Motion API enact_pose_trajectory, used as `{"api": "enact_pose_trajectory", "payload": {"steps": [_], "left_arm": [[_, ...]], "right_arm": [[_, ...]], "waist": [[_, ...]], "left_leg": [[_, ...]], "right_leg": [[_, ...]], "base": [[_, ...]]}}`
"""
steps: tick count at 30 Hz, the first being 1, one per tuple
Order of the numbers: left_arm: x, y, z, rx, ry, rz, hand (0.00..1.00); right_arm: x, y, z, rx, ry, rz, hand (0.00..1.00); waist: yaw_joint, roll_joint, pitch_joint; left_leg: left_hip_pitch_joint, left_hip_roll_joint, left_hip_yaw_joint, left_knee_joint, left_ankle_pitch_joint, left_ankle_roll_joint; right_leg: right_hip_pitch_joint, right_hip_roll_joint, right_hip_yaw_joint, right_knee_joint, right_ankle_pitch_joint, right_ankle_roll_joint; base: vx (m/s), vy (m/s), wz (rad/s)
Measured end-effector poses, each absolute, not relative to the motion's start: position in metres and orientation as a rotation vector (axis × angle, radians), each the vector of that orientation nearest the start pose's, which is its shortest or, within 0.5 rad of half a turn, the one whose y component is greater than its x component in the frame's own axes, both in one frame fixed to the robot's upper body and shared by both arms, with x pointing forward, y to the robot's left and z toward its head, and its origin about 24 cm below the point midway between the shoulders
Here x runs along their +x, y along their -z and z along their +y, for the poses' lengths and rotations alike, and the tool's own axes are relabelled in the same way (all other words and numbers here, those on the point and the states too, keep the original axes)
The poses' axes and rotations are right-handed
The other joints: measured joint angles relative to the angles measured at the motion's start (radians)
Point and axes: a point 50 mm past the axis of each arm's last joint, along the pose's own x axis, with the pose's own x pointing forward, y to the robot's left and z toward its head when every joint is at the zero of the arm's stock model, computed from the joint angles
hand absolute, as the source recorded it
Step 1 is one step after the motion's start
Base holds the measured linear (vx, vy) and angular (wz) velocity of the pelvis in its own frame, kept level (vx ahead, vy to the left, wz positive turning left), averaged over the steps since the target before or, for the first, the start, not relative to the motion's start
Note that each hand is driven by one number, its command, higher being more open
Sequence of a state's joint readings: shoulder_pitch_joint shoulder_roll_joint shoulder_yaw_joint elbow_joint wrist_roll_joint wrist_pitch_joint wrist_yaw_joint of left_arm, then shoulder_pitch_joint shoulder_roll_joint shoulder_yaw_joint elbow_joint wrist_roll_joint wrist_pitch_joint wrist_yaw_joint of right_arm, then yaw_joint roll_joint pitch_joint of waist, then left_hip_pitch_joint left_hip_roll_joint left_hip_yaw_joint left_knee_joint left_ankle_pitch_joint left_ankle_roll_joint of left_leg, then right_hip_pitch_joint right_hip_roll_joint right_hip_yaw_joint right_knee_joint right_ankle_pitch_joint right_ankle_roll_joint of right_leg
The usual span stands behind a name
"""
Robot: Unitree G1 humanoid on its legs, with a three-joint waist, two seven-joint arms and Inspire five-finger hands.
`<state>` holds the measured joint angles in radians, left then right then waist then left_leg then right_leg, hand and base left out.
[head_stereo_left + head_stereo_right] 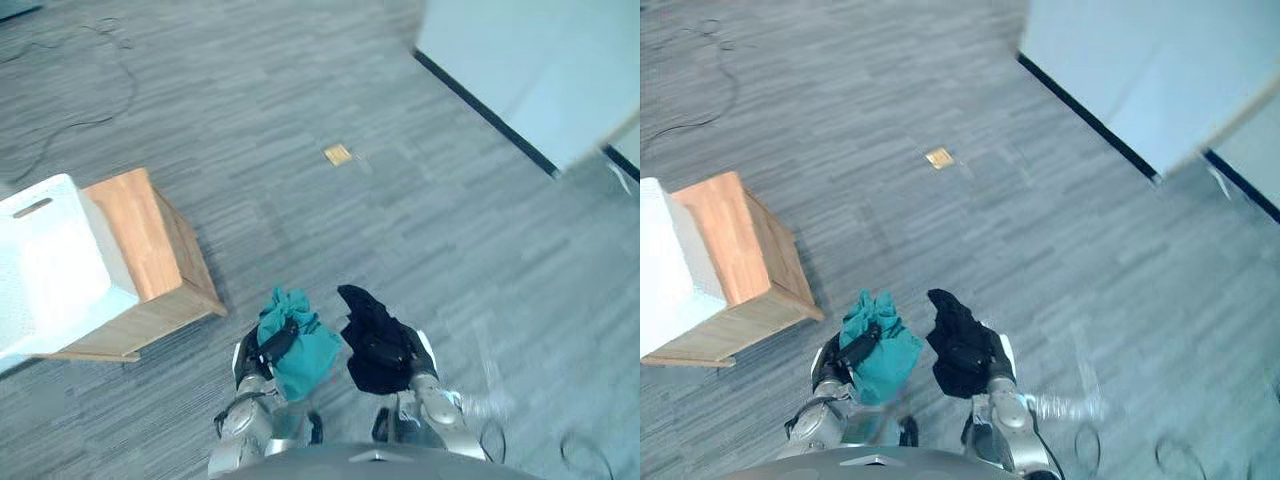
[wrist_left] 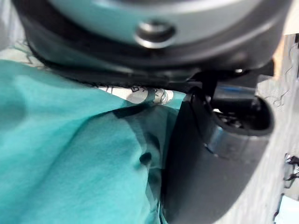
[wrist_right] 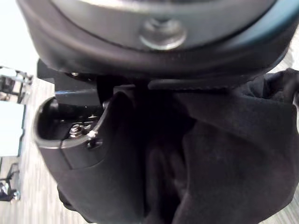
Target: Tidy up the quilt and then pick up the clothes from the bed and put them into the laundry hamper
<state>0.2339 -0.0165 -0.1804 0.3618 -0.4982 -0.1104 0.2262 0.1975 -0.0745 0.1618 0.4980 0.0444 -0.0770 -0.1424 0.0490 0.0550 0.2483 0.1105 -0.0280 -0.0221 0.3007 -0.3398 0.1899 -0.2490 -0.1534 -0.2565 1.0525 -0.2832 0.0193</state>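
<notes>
Left hand (image 1: pixel 250 354) clutches teal garment (image 1: pixel 306 356); right hand (image 1: pixel 419 354) apparently grips black garment (image 1: pixel 368 340).

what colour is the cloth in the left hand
Teal cloth, best in the left wrist view.

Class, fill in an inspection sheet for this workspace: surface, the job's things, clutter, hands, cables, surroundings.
Surface: grey striped carpet floor.
Job's things: teal crumpled cloth garment in the left hand; black crumpled cloth garment in the right hand; white plastic laundry hamper to the robot's left, on a light wooden box, apart from both garments.
Clutter: small tan square scrap on the floor ahead.
Hands: each has its fingers curled round its garment.
Cables: thin dark cable lying on the floor, far ahead on the left.
Surroundings: pale panel with a dark base strip, ahead on the right.
</notes>
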Motion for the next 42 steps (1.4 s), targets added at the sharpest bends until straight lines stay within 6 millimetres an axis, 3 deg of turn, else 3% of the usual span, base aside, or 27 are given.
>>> {"api": "enact_pose_trajectory", "payload": {"steps": [2, 3, 4, 5, 6, 7, 9, 10, 12, 15, 18, 20, 21, 23, 25, 26, 28, 29, 30, 31, 32, 34, 35, 37, 39, 40, 42], "left_arm": [[0.176, 0.075, 0.124, -0.430, -0.250, 0.520, 0.00], [0.181, 0.071, 0.121, -0.415, -0.234, 0.504, 0.00], [0.187, 0.067, 0.119, -0.400, -0.211, 0.480, 0.00], [0.187, 0.066, 0.118, -0.398, -0.206, 0.477, 0.00], [0.188, 0.068, 0.112, -0.422, -0.205, 0.488, 0.00], [0.190, 0.063, 0.110, -0.418, -0.179, 0.473, 0.00], [0.186, 0.064, 0.105, -0.426, -0.153, 0.476, 0.00], [0.178, 0.066, 0.105, -0.436, -0.156, 0.477, 0.00], [0.169, 0.070, 0.117, -0.448, -0.213, 0.487, 0.00], [0.156, 0.079, 0.135, -0.446, -0.326, 0.523, 0.00], [0.145, 0.080, 0.135, -0.450, -0.328, 0.541, 0.00], [0.150, 0.074, 0.132, -0.459, -0.296, 0.510, 0.00], [0.154, 0.069, 0.133, -0.465, -0.290, 0.479, 0.00], [0.156, 0.065, 0.134, -0.467, -0.286, 0.459, 0.00], [0.158, 0.057, 0.135, -0.472, -0.283, 0.424, 0.00], [0.162, 0.052, 0.137, -0.469, -0.282, 0.396, 0.00], [0.170, 0.041, 0.143, -0.457, -0.303, 0.334, 0.00], [0.172, 0.036, 0.144, -0.459, -0.311, 0.311, 0.00], [0.171, 0.035, 0.145, -0.459, -0.315, 0.308, 0.00], [0.169, 0.036, 0.146, -0.454, -0.323, 0.315, 0.00], [0.165, 0.037, 0.147, -0.442, -0.324, 0.320, 0.00], [0.158, 0.038, 0.148, -0.416, -0.328, 0.330, 0.00], [0.157, 0.036, 0.149, -0.380, -0.318, 0.324, 0.00], [0.160, 0.030, 0.150, -0.348, -0.293, 0.296, 0.00], [0.167, 0.019, 0.149, -0.349, -0.271, 0.245, 0.00], [0.175, 0.010, 0.146, -0.349, -0.242, 0.201, 0.00], [0.184, 0.002, 0.144, -0.354, -0.220, 0.158, 0.00]], "right_arm": [[0.160, 0.096, -0.158, -0.090, 0.069, 0.600, 0.00], [0.165, 0.091, -0.160, -0.096, 0.069, 0.573, 0.00], [0.173, 0.084, -0.163, -0.104, 0.075, 0.534, 0.00], [0.175, 0.081, -0.165, -0.112, 0.077, 0.520, 0.00], [0.180, 0.077, -0.177, -0.149, 0.069, 0.507, 0.00], [0.208, 0.061, -0.195, -0.186, 0.103, 0.440, 0.00], [0.217, 0.052, -0.214, -0.167, 0.199, 0.409, 0.00], [0.222, 0.046, -0.224, -0.158, 0.246, 0.378, 0.00], [0.221, 0.039, -0.218, -0.112, 0.238, 0.336, 0.00], [0.182, 0.029, -0.185, 0.004, 0.130, 0.268, 0.00], [0.158, 0.052, -0.161, 0.093, 0.094, 0.409, 0.00], [0.156, 0.058, -0.155, 0.117, 0.088, 0.449, 0.00], [0.156, 0.059, -0.152, 0.125, 0.082, 0.462, 0.00], [0.158, 0.058, -0.152, 0.124, 0.083, 0.455, 0.00], [0.161, 0.055, -0.157, 0.117, 0.105, 0.438, 0.00], [0.167, 0.054, -0.157, 0.126, 0.127, 0.431, 0.00], [0.178, 0.046, -0.154, 0.142, 0.127, 0.378, 0.00], [0.186, 0.041, -0.155, 0.145, 0.132, 0.349, 0.00], [0.189, 0.040, -0.154, 0.145, 0.132, 0.341, 0.00], [0.192, 0.039, -0.153, 0.149, 0.136, 0.337, 0.00], [0.192, 0.038, -0.152, 0.157, 0.136, 0.331, 0.00], [0.193, 0.038, -0.149, 0.169, 0.128, 0.324, 0.00], [0.193, 0.038, -0.145, 0.188, 0.124, 0.323, 0.00], [0.193, 0.038, -0.144, 0.195, 0.124, 0.323, 0.00], [0.194, 0.037, -0.145, 0.195, 0.128, 0.312, 0.00], [0.195, 0.036, -0.148, 0.189, 0.134, 0.305, 0.00], [0.199, 0.033, -0.153, 0.178, 0.138, 0.292, 0.00]], "waist": [[-0.011, 0.014, 0.002], [-0.023, 0.026, 0.001], [-0.027, 0.029, -0.004], [-0.026, 0.026, -0.003], [-0.007, 0.086, -0.001], [0.018, 0.088, 0.012], [0.026, 0.070, 0.021], [0.009, 0.080, 0.011], [0.006, 0.050, -0.012], [0.013, 0.048, -0.009], [0.019, 0.057, 0.003], [0.028, 0.075, 0.017], [0.033, 0.066, 0.026], [0.031, 0.061, 0.032], [0.030, 0.074, 0.023], [0.029, 0.043, 0.023], [0.024, -0.011, 0.020], [0.022, -0.011, 0.020], [0.023, -0.007, 0.018], [0.021, -0.014, 0.022], [0.016, -0.031, 0.016], [-0.003, -0.049, 0.004], [-0.029, -0.046, 0.003], [-0.047, -0.035, 0.002], [-0.054, -0.031, 0.001], [-0.061, -0.030, 0.001], [-0.063, -0.029, 0.002]], "left_leg": [[0.021, 0.036, -0.108, 0.016, -0.008, -0.019], [0.021, 0.067, -0.152, 0.029, -0.022, -0.070], [0.028, 0.112, -0.206, 0.042, -0.055, -0.163], [0.040, 0.120, -0.217, 0.045, -0.072, -0.201], [0.055, 0.190, -0.237, 0.052, -0.091, -0.244], [0.032, 0.197, -0.244, 0.043, -0.085, -0.281], [0.035, 0.173, -0.273, -0.013, -0.036, -0.276], [0.024, 0.176, -0.281, -0.013, 0.071, -0.266], [-0.014, 0.190, -0.254, 0.118, 0.117, -0.254], [-0.199, 0.277, -0.099, 0.485, 0.300, -0.243], [-0.349, 0.250, -0.031, 0.772, 0.131, -0.295], [-0.441, 0.238, 0.047, 0.790, 0.090, -0.299], [-0.492, 0.251, 0.146, 0.723, 0.069, -0.273], [-0.508, 0.248, 0.220, 0.622, 0.061, -0.260], [-0.498, 0.248, 0.362, 0.322, 0.164, -0.244], [-0.478, 0.200, 0.413, 0.276, 0.178, -0.119], [-0.488, 0.167, 0.554, 0.261, 0.180, -0.115], [-0.475, 0.162, 0.618, 0.264, 0.139, -0.059], [-0.453, 0.153, 0.618, 0.249, 0.094, -0.026], [-0.404, 0.120, 0.595, 0.229, 0.062, -0.042], [-0.338, 0.062, 0.571, 0.162, 0.061, -0.047], [-0.265, -0.002, 0.527, 0.084, 0.070, -0.050], [-0.200, -0.029, 0.469, 0.032, 0.091, -0.030], [-0.135, -0.037, 0.390, -0.015, 0.095, -0.032], [-0.096, -0.037, 0.293, -0.051, 0.102, -0.044], [-0.082, -0.035, 0.224, -0.068, 0.109, -0.056], [-0.066, -0.026, 0.135, -0.082, 0.107, -0.093]], "right_leg": [[-0.130, 0.025, 0.100, -0.185, -0.001, 0.001], [-0.177, 0.035, 0.139, -0.308, 0.015, 0.026], [-0.203, 0.022, 0.226, -0.638, 0.129, 0.090], [-0.193, 0.009, 0.244, -0.744, 0.274, 0.120], [-0.157, 0.044, 0.203, -0.760, 0.371, 0.097], [-0.163, 0.043, 0.182, -0.693, 0.319, 0.048], [-0.153, 0.017, 0.178, -0.580, 0.257, 0.007], [-0.119, 0.029, 0.147, -0.534, 0.220, 0.004], [-0.059, 0.044, 0.107, -0.540, 0.149, 0.003], [0.157, 0.117, 0.050, -0.817, 0.142, -0.010], [0.292, 0.140, 0.033, -0.882, 0.117, -0.039], [0.347, 0.139, 0.016, -0.905, 0.105, -0.029], [0.387, 0.124, -0.001, -0.920, 0.087, -0.007], [0.423, 0.102, -0.022, -0.921, 0.065, 0.014], [0.473, 0.083, -0.071, -0.905, 0.008, 0.065], [0.485, 0.050, -0.094, -0.882, -0.029, 0.079], [0.498, 0.006, -0.136, -0.919, -0.015, 0.098], [0.523, 0.005, -0.154, -0.920, -0.002, 0.108], [0.531, 0.005, -0.153, -0.888, -0.002, 0.109], [0.510, -0.033, -0.151, -0.733, -0.003, 0.110], [0.440, -0.104, -0.139, -0.485, 0.040, 0.099], [0.312, -0.169, -0.066, -0.159, 0.098, 0.108], [0.210, -0.182, -0.030, 0.040, 0.097, 0.109], [0.124, -0.174, -0.035, 0.101, 0.083, 0.094], [0.047, -0.143, -0.039, 0.026, 0.053, 0.048], [0.004, -0.114, -0.023, -0.084, 0.033, 0.016], [-0.053, -0.057, 0.049, -0.304, 0.025, 0.001]], "base": [[0.73, -0.477, 1.78], [0.60, -0.508, 1.89], [0.61, -0.562, 1.87], [0.52, -0.522, 1.57], [0.56, -0.543, 0.80], [0.50, -0.501, 0.63], [0.41, -0.498, 0.86], [0.42, -0.488, 1.06], [0.37, -0.353, 0.62], [0.34, -0.247, 0.24], [0.32, -0.129, 0.14], [0.26, 0.004, 0.24], [0.32, 0.046, 0.38], [0.30, 0.116, 0.46], [0.37, 0.148, 0.74], [0.33, 0.120, 0.80], [0.41, 0.135, 1.09], [0.41, 0.131, 1.03], [0.51, 0.216, 0.93], [0.51, 0.258, 0.81], [0.42, 0.229, 0.81], [0.45, 0.144, 0.91], [0.55, 0.111, 1.18], [0.45, -0.007, 1.33], [0.42, -0.088, 1.44], [0.40, -0.186, 1.59], [0.38, -0.244, 1.52]]}}
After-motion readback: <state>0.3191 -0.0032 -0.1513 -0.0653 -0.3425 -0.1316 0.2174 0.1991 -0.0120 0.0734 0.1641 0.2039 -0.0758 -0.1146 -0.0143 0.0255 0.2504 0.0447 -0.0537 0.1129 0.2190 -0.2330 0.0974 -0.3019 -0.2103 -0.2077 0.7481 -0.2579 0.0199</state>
